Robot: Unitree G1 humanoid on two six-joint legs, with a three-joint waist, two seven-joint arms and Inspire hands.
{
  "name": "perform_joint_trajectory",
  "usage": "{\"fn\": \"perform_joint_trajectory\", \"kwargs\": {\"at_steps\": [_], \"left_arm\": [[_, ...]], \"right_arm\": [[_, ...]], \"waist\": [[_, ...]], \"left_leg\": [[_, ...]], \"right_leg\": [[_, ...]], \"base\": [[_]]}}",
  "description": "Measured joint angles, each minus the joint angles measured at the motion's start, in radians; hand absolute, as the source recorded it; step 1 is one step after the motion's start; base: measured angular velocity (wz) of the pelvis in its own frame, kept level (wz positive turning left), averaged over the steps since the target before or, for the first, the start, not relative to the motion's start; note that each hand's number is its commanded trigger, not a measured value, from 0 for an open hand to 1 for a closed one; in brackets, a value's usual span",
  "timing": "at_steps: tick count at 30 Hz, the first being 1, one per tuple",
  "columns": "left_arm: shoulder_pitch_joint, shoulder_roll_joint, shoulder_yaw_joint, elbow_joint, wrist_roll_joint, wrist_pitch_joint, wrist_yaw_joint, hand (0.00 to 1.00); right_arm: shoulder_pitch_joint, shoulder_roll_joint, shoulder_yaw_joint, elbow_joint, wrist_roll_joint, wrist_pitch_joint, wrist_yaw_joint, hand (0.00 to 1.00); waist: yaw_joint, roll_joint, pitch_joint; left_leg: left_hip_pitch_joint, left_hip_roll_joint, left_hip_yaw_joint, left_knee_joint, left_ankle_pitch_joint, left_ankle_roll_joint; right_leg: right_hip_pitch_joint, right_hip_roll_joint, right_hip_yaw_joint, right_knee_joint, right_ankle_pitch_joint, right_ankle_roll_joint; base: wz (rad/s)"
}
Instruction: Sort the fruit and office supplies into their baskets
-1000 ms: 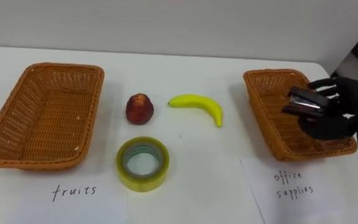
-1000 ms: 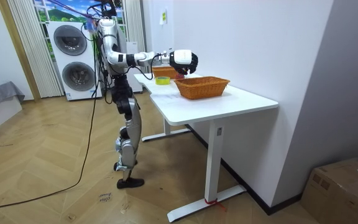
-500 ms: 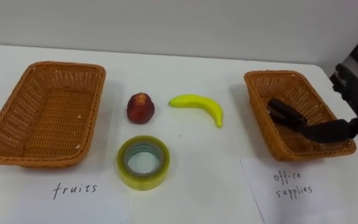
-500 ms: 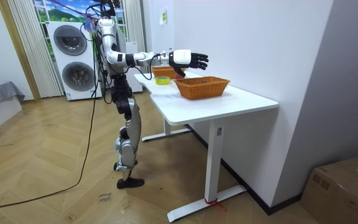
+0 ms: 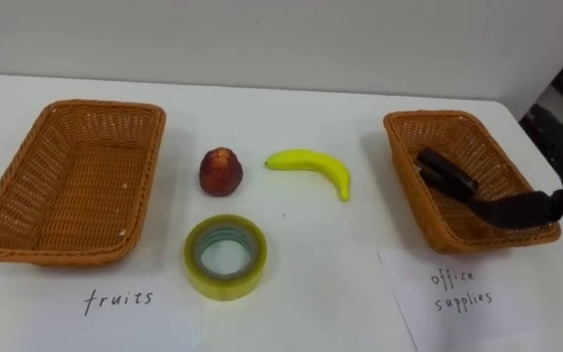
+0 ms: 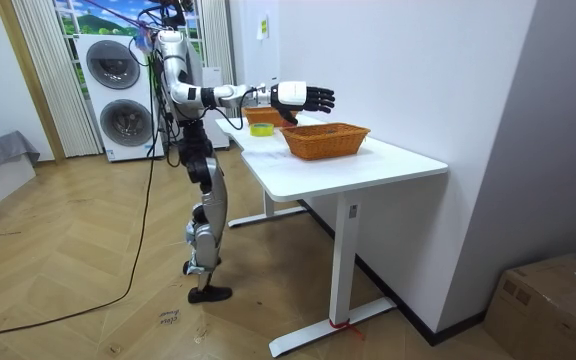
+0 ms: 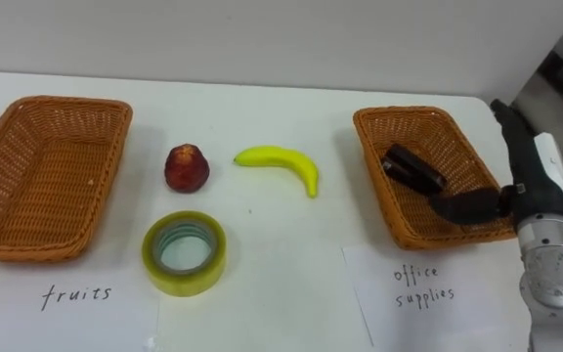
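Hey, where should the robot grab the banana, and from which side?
Take the banana at its thick middle, coming straight down from above, fingers across its short width. It lies flat on the table with bare space along both long sides, likely room for the fingers.

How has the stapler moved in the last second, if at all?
Yes. The stapler left the right robot hand and dropped leftward into the office supplies basket, where it now lies; the robot hand is open.
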Motion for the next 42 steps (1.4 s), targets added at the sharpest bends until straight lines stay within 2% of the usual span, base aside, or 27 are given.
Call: {"fn": "perform_joint_trajectory", "kwargs": {"at_steps": [14, 22, 27, 31, 34, 42], "left_arm": [[-0.011, 0.0, 0.0, -0.004, 0.0, 0.0, -0.033, 0.0], [-0.04, 0.001, 0.0, -0.004, -0.001, 0.004, -0.046, 0.0], [-0.051, 0.0, 0.0, -0.004, -0.011, 0.004, -0.047, 0.0], [-0.046, 0.002, 0.0, -0.003, -0.081, 0.004, -0.043, 0.0], [-0.04, 0.001, 0.0, -0.003, -0.084, 0.004, -0.036, 0.0], [-0.031, -0.002, -0.004, -0.007, -0.079, 0.005, -0.036, 0.0]], "right_arm": [[-0.007, 0.0, 0.0, -0.046, 0.012, -0.002, 0.008, 0.0], [-0.012, 0.0, 0.022, -0.178, 0.117, -0.001, 0.035, 0.0], [-0.018, 0.0, 0.036, -0.203, 0.194, -0.001, 0.066, 0.0], [-0.045, 0.0, 0.037, -0.208, 0.255, -0.001, 0.067, 0.0], [-0.058, 0.0, 0.041, -0.208, 0.284, -0.001, 0.074, 0.0], [-0.067, -0.001, 0.151, -0.204, 0.299, 0.001, 0.127, 0.0]], "waist": [[0.0, -0.004, 0.0008], [0.01, -0.001, 0.0042], [0.022, 0.006, 0.0038], [0.026, 0.012, 0.0042], [0.031, 0.012, 0.0041], [0.066, 0.009, 0.0029]], "left_leg": [[-0.001, 0.0, 0.002, 0.0, 0.0, 0.0], [-0.002, 0.0, 0.001, 0.001, 0.0, 0.0], [-0.005, 0.0, 0.0, 0.003, 0.0, 0.0], [-0.01, 0.0, -0.007, 0.005, 0.0, 0.0], [-0.014, 0.0, -0.01, 0.008, 0.0, 0.0], [-0.015, 0.0, -0.013, 0.005, 0.0, 0.0]], "right_leg": [[-0.003, -0.002, 0.0, 0.001, 0.0, 0.0], [-0.003, -0.001, 0.0, 0.0, 0.0, 0.0], [-0.002, -0.003, -0.006, 0.001, 0.0, 0.0], [0.004, -0.004, -0.014, 0.004, 0.0, 0.0], [-0.001, -0.004, -0.017, 0.004, 0.0, 0.0], [0.004, -0.004, -0.021, 0.003, 0.0, 0.0]], "base": [[0.0], [0.0], [0.01], [0.05], [0.03], [0.01]]}}
